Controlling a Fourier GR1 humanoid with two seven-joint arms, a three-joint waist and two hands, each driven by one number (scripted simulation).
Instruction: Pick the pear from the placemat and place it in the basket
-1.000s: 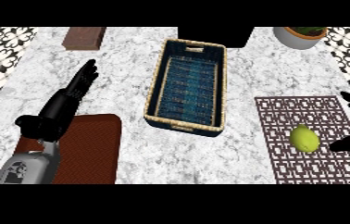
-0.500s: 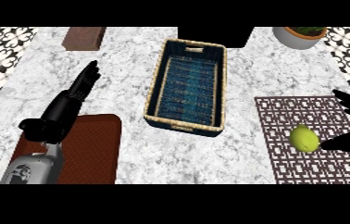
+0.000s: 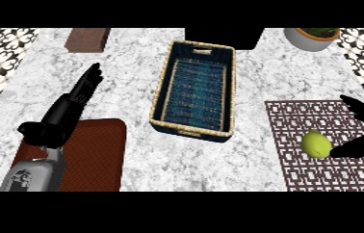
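**One pear on the placemat, basket empty, right hand spread beside the fruit**

There is one pear (image 3: 316, 144), one basket (image 3: 161, 92), one placemat (image 3: 292, 126) and two hands on the marble counter (image 3: 128, 58). There is also one brown mat (image 3: 96, 155), one brown block (image 3: 87, 38), one plant pot (image 3: 311, 38) and one black box (image 3: 224, 37).

The basket holds nothing; only its blue woven floor shows. The pot, far right of the basket and beyond it, holds a green plant.

The pear lies on the placemat, well to the right of the basket and nearer the robot. The right hand (image 3: 348, 150) shows only partly at the view's right edge, right of the basket. It is spread wide: one dark part ends just beside the pear's lower right side, and another reaches in above the pear, apart from it. It holds nothing.

The left hand (image 3: 71, 102) is left of the basket with its fingers straight and together, pointing away from the robot. It holds nothing. The brown mat lies below it.
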